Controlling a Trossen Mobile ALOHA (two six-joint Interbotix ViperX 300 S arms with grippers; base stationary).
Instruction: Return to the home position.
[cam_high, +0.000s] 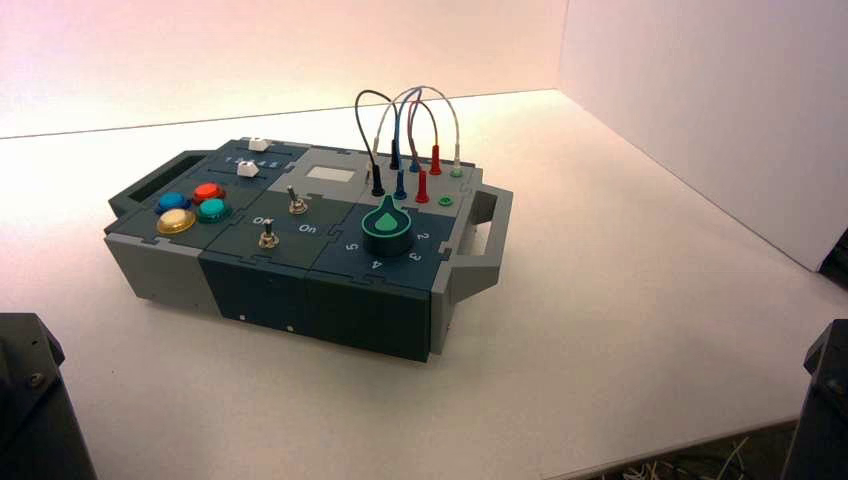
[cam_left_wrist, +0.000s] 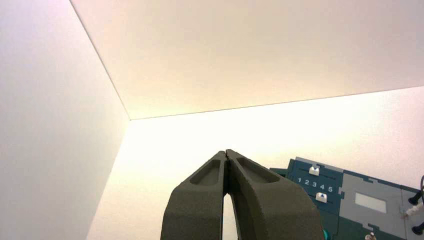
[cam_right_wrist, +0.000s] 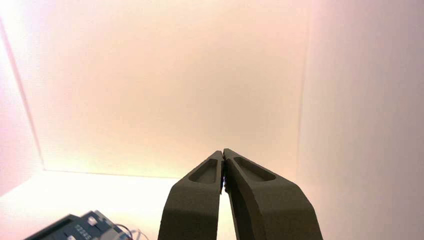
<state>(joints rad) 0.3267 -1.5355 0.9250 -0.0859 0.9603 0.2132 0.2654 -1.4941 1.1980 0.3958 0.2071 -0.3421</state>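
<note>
The box (cam_high: 300, 280) stands turned on the white table, far from both arms. My left arm (cam_high: 30, 400) is pulled back at the near left corner. My right arm (cam_high: 825, 400) is pulled back at the near right edge. My left gripper (cam_left_wrist: 227, 153) is shut and empty, its tips touching, raised above the table and pointing at the back wall; the box's sliders (cam_left_wrist: 315, 172) show beyond it. My right gripper (cam_right_wrist: 223, 151) is shut and empty too, raised and pointing at the back wall, with a corner of the box (cam_right_wrist: 80, 227) low in its view.
The box bears round coloured buttons (cam_high: 192, 205), two toggle switches (cam_high: 282, 220), a green knob (cam_high: 387, 225), two white sliders (cam_high: 252, 158), a small display (cam_high: 330, 175) and looped wires (cam_high: 410, 130) in sockets. White walls (cam_high: 700, 100) close the back and right. Cables (cam_high: 680, 465) lie below the table's front edge.
</note>
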